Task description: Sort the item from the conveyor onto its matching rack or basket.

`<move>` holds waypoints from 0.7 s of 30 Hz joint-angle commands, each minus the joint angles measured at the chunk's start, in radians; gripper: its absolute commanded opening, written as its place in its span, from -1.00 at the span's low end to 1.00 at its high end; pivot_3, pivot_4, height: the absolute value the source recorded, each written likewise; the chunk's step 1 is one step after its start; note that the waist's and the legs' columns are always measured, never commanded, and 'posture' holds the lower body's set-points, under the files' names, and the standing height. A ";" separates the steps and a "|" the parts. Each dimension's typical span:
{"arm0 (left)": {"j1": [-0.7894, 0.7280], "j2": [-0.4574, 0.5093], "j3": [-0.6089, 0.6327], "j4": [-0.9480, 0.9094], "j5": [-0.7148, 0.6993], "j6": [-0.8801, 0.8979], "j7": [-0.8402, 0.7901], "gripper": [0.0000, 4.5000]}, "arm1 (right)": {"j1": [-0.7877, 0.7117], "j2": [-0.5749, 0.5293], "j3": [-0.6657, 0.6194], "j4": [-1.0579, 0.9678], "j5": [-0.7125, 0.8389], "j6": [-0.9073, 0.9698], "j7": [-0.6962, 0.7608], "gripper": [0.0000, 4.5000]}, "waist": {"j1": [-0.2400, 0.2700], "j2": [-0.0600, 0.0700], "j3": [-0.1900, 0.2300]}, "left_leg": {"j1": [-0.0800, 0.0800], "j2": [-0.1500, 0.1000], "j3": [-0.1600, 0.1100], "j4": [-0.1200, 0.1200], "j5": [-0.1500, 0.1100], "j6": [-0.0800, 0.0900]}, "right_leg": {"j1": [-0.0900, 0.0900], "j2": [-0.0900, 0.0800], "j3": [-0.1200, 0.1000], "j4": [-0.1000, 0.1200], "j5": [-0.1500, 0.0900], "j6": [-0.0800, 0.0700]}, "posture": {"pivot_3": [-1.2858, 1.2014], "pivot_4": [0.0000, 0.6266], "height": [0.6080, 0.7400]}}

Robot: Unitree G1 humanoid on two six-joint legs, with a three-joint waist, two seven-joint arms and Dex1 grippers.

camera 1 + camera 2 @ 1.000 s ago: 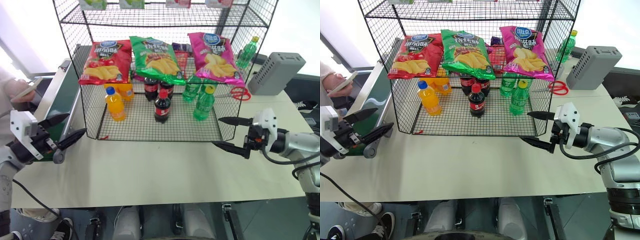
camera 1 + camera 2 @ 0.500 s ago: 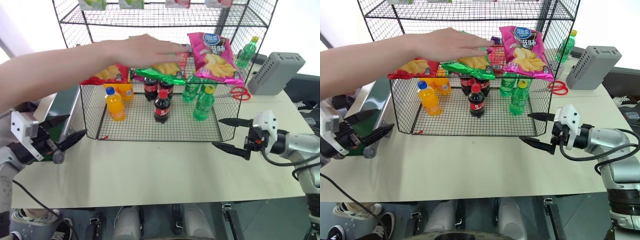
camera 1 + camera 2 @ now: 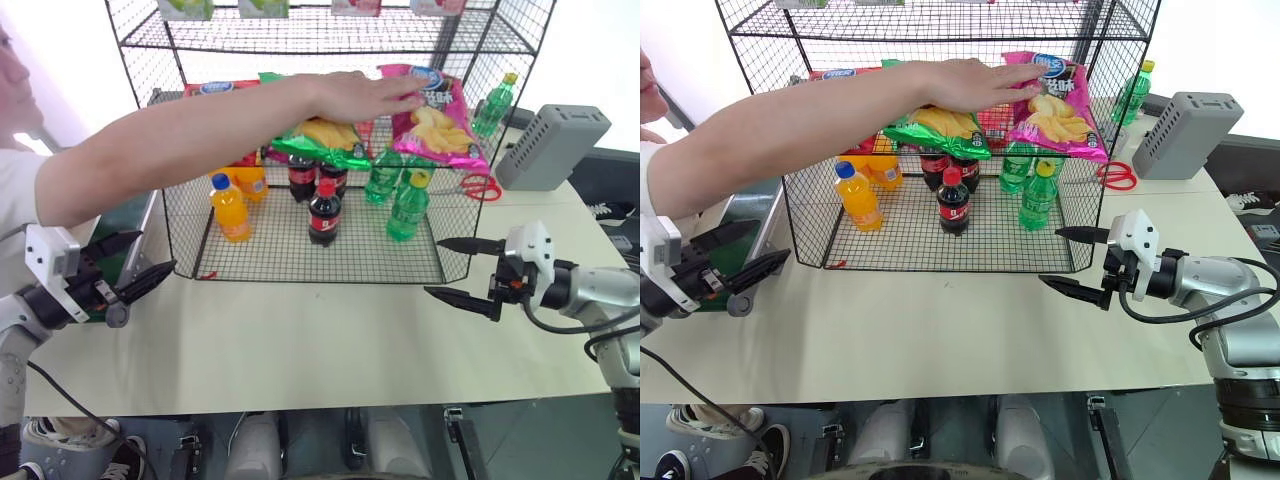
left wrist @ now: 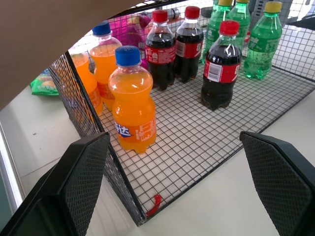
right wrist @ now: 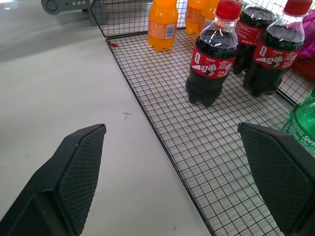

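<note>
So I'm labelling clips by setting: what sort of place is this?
Probably a lab mock-up of a shop restocking station, not a real store: a black wire rack of chip bags and soda bottles stands on a plain white table, with a conveyor alongside.

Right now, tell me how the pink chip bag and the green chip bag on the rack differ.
The pink chip bag is magenta, at the rack's right end, with a person's hand on its top. The green chip bag is green, mid-shelf, partly hidden under the person's forearm. Both lie tilted on the same wire tier above the bottles.
</note>
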 commanded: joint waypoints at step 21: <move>0.017 0.036 0.020 -0.060 -0.089 0.092 -0.054 1.00 | -0.031 -0.011 0.004 0.004 -0.008 -0.028 0.010 0.99 | -0.001 0.000 0.000 | 0.000 0.000 0.000 0.000 0.000 0.000 | 0.000 0.000 0.000 0.000 0.000 0.000 | 0.03 -0.52 0.96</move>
